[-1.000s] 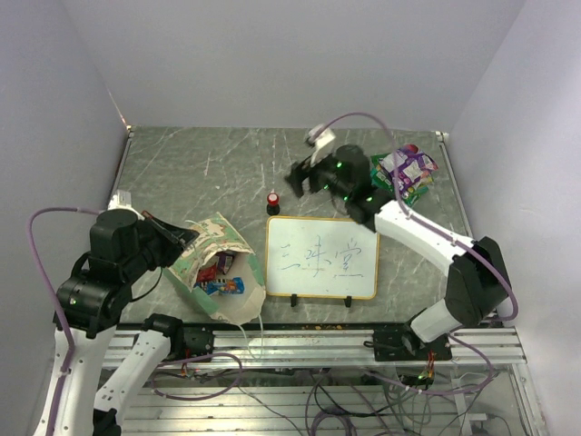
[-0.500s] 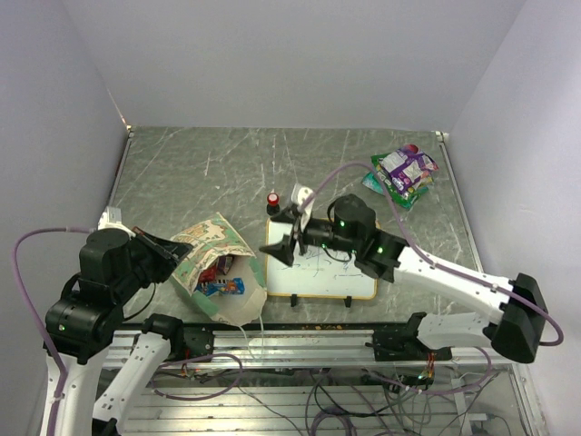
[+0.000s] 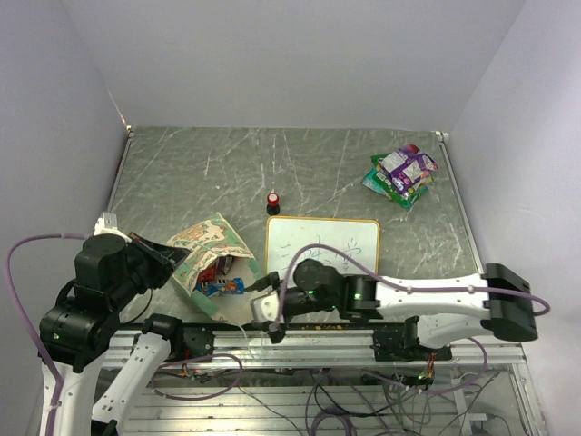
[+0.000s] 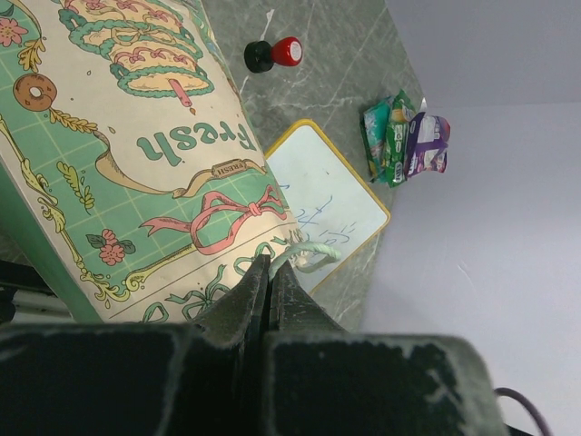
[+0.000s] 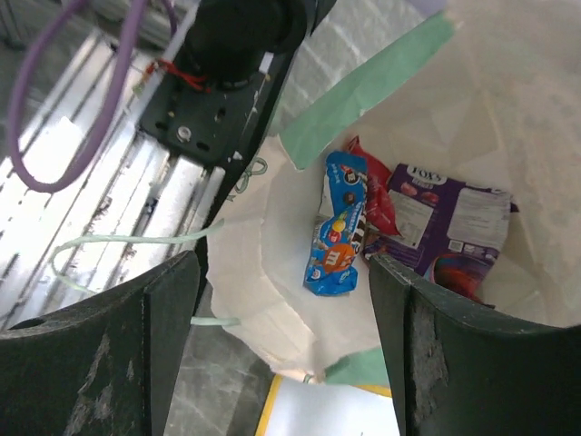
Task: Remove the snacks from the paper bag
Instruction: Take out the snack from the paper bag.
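Note:
The paper bag (image 3: 214,257) lies on its side near the front left, mouth toward the front edge. My left gripper (image 3: 172,258) is shut on it; in the left wrist view the jaws (image 4: 270,264) pinch its string handle (image 4: 311,254). My right gripper (image 3: 260,296) hovers open at the bag's mouth (image 5: 281,272), holding nothing. Inside lie three snacks: a blue packet (image 5: 338,232), a red one (image 5: 377,195) and a purple-and-white one (image 5: 447,221). More snacks (image 3: 403,173) are piled at the far right of the table.
A wood-framed whiteboard (image 3: 324,253) lies just right of the bag, partly under my right arm. A small red-topped black knob (image 3: 273,201) stands behind it. The metal rail with the arm mounts (image 5: 100,136) runs along the front edge, close to the bag's mouth.
My right arm has swung from behind the whiteboard down to the bag's mouth. My left arm has shifted slightly left and nearer, gripper staying shut on the bag.

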Robot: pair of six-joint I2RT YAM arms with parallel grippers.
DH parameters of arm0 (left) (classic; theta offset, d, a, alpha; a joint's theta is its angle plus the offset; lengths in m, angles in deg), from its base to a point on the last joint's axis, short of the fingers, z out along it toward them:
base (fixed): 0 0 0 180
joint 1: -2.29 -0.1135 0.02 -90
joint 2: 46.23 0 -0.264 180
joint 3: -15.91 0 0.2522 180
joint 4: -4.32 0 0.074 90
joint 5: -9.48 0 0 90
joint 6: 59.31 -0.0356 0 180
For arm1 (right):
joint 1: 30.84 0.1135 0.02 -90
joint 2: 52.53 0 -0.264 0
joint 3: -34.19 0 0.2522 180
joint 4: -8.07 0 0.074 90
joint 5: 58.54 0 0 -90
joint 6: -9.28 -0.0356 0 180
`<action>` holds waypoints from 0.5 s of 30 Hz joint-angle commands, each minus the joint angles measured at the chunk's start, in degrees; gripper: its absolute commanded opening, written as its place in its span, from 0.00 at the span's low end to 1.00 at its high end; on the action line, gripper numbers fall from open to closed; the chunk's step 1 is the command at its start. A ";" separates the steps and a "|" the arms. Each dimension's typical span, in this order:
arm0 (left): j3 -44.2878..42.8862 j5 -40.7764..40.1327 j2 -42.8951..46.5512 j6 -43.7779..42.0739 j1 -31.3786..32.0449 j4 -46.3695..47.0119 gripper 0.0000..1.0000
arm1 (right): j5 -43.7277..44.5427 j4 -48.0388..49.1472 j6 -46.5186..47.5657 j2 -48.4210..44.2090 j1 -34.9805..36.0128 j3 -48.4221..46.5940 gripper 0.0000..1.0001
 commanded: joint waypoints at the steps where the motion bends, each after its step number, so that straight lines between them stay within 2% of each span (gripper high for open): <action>1: -0.78 -0.14 0.93 1.08 0.17 0.19 0.07 | 2.83 5.80 6.07 7.92 0.85 -4.16 0.74; 8: 0.37 0.55 2.18 2.38 0.22 1.76 0.07 | 8.28 12.85 3.17 18.82 0.87 -7.68 0.64; 15: 0.70 1.87 1.67 1.77 0.22 2.57 0.07 | 13.19 19.30 0.87 25.16 0.36 -7.93 0.63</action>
